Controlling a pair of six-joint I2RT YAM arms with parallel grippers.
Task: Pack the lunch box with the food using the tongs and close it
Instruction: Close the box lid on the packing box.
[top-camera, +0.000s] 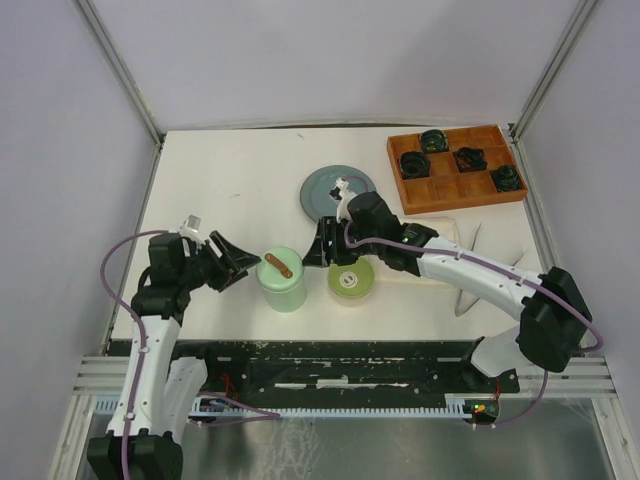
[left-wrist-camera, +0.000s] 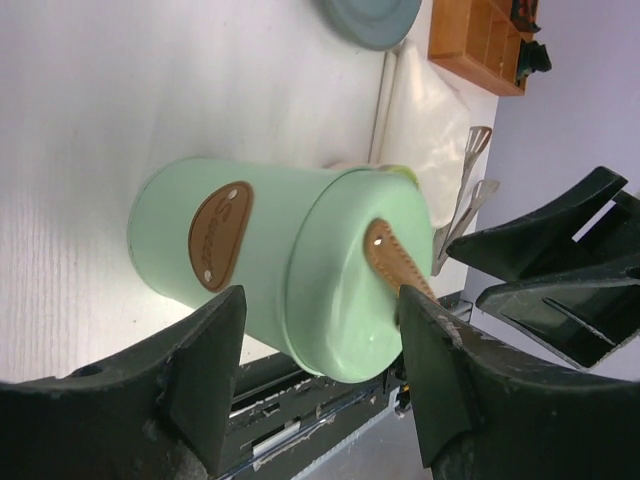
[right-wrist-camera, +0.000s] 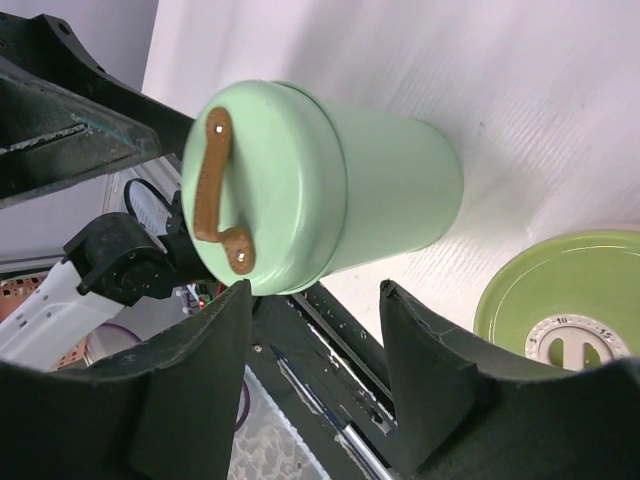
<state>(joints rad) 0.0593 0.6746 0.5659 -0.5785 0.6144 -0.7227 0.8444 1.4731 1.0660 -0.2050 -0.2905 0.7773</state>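
Between our left jaws and right jaws, both apart and holding nothing, stands the lidded mint-green cylindrical canister (top-camera: 282, 280); a sideways nudge from the left ones could topple it onto the lime-lidded bowl (top-camera: 351, 283).

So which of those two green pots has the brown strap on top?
The taller mint-green canister, on the left, with the brown strap across its lid; the low lime-lidded bowl beside it has none.
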